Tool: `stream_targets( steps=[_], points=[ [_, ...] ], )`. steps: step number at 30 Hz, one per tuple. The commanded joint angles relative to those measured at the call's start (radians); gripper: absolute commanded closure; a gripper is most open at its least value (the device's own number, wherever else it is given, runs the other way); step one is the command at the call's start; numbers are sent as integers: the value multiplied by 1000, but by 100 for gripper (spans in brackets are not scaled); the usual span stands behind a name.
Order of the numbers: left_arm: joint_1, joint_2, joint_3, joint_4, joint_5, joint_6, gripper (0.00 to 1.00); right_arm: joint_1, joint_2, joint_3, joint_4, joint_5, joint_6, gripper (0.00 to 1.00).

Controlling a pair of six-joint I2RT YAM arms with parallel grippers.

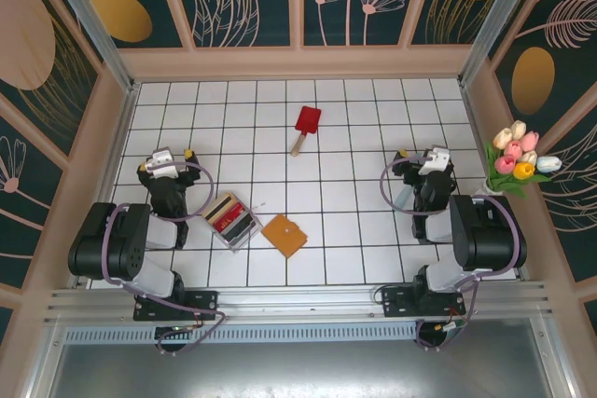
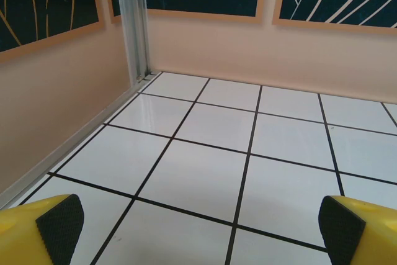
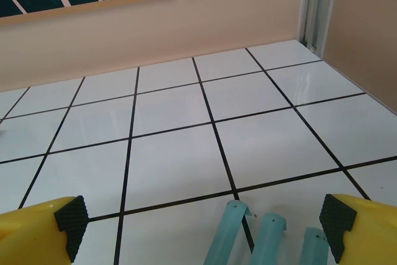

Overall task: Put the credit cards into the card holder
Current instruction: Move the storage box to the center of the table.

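Since the left fingers and the right fingers both stand spread wide with nothing between them, I'd say the first pick has not begun. The credit cards sit stacked in a clear box, behind and to the right of the left fingers. The card holder lies just beside the box and looks closed. Next, I reckon the left fingers must swing back and drop onto a card edge. The holder probably needs opening first.

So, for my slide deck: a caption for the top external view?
Left gripper and right gripper open; credit cards lie beside the orange card holder.
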Motion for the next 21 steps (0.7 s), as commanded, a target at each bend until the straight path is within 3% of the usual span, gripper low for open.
stream_targets(
  steps=[1, 21],
  points=[
    [6, -8, 19, 4, 15, -19, 1, -8, 4, 18, 9, -21, -10, 1],
    [6, -10, 19, 5, 15, -19, 1, -11, 3, 21, 1, -35, -10, 1]
  ],
)
